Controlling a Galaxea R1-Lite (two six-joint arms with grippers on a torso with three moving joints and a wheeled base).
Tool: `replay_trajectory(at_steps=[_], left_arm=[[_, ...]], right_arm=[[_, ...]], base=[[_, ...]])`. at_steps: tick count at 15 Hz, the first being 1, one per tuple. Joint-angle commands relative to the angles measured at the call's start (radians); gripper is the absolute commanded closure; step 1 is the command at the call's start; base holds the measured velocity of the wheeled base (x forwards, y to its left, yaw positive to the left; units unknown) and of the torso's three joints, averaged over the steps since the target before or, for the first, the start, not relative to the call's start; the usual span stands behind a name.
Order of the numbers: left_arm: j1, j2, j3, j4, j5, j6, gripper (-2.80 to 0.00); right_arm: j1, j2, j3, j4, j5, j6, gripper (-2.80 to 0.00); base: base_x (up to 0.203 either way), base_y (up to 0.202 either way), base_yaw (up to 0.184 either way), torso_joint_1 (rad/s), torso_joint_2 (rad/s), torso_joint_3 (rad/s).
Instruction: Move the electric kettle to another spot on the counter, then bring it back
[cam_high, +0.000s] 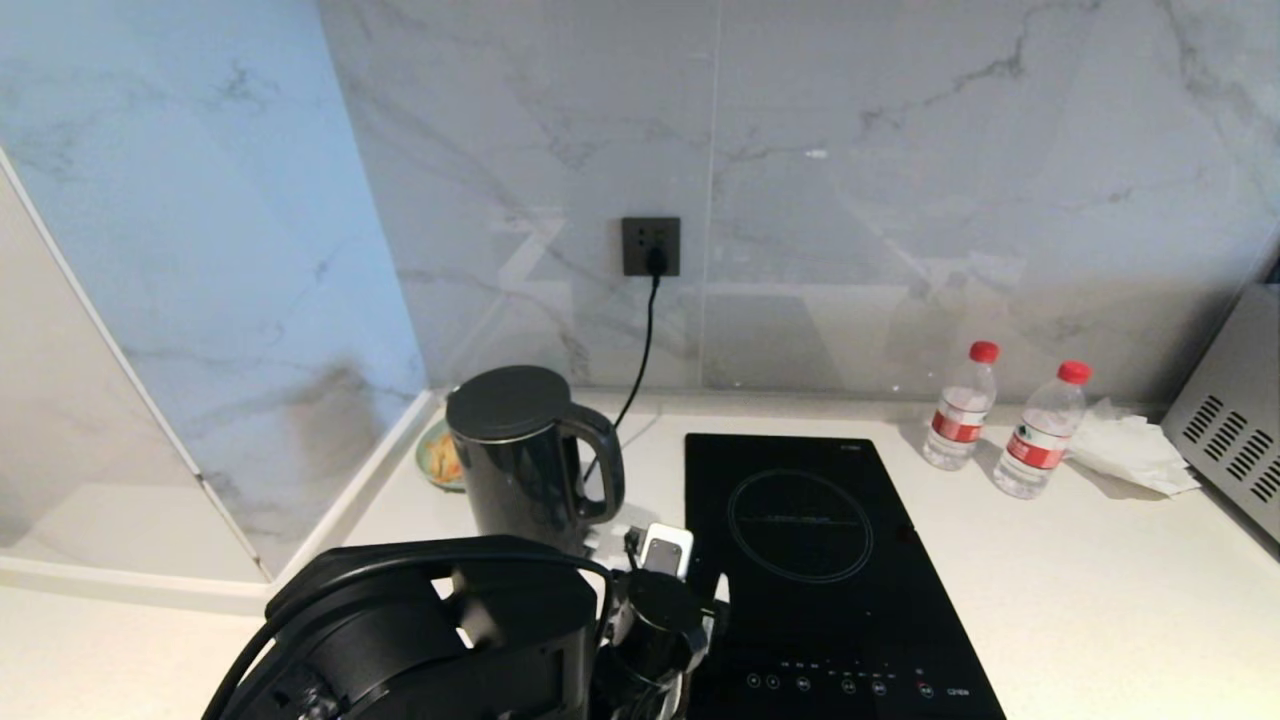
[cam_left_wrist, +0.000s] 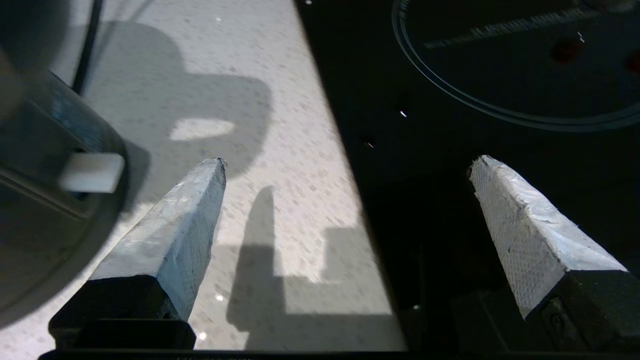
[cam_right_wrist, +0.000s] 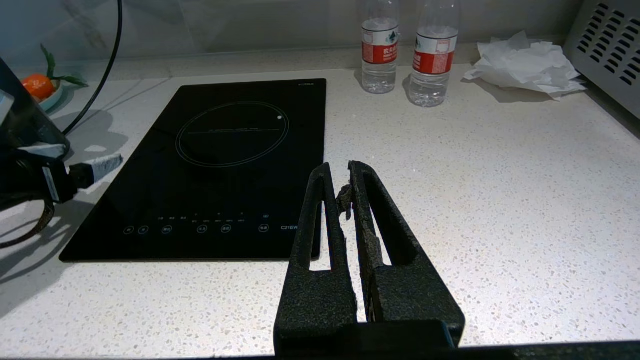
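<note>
Kettle (cam_high: 520, 455) stands untouched on the table (cam_high: 1080, 560); left hand (cam_left_wrist: 345, 165), fingers spread, approaches beside it and must next reach its handle.

the kettle (cam_high: 520, 460), left of centre in the head view, has a glossy black body and a flat matt dark lid. the surface (cam_high: 1080, 600) is white speckled stone, smooth with a faint sheen. the hob (cam_high: 830, 560) is glossy black glass. the wall (cam_high: 900, 180) at the top is polished grey-veined marble. two bottles (cam_high: 960, 405) at right are clear plastic with red caps. beside them lies crumpled white paper (cam_high: 1135, 450). the left gripper (cam_left_wrist: 345, 165) fingers (cam_left_wrist: 170, 235) look wrapped in rough, pale textured tape; the right gripper (cam_right_wrist: 340, 172) is matt black, worn and crumbly.
</note>
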Motion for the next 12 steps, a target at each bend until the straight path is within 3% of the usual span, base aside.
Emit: replay_trajectory(at_steps=[1,12], left_arm=[[0.028,0.011,-0.020,-0.008,0.007,-0.002,-2.80],[0.122,0.031,-0.031,-0.005,0.026,0.001,-2.80]], right_arm=[[0.000,0.000,0.000,0.000,0.000,0.000,0.00],[0.000,0.000,0.000,0.000,0.000,0.000,0.00]], base=[[0.000,0.000,0.000,0.000,0.00,0.000],[0.000,0.000,0.000,0.000,0.00,0.000]])
